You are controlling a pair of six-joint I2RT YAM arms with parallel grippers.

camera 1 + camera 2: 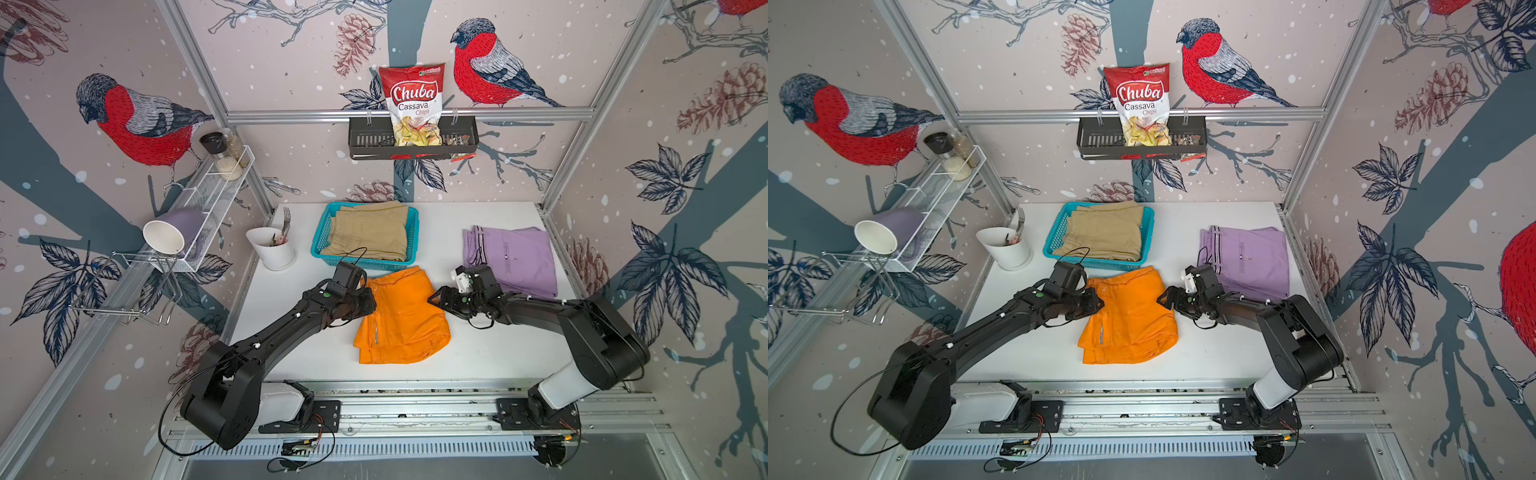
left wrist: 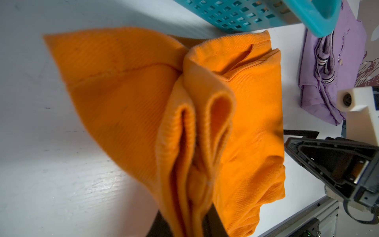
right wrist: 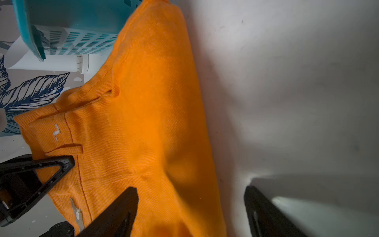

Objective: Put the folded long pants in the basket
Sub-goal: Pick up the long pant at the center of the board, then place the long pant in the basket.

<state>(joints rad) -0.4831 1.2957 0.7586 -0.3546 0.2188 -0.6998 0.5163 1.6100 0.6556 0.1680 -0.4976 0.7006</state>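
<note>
Clamping: left pincer (image 1: 371,305) pinched orange pants (image 1: 403,322) beside basket (image 1: 415,232) | right pincer (image 1: 436,300) stood apart | risk: lopsided lift might unfold them.

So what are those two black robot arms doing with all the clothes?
They are packing folded trousers into the teal plastic mesh basket. The folded beige cloth trousers already lie inside it. The left pincer is shut on one edge of the folded orange cloth trousers, which lie on the white table just in front of the basket. The right pincer is open at the opposite edge, not gripping. The folded lilac trousers with striped trim sit on the table, untouched.
</note>
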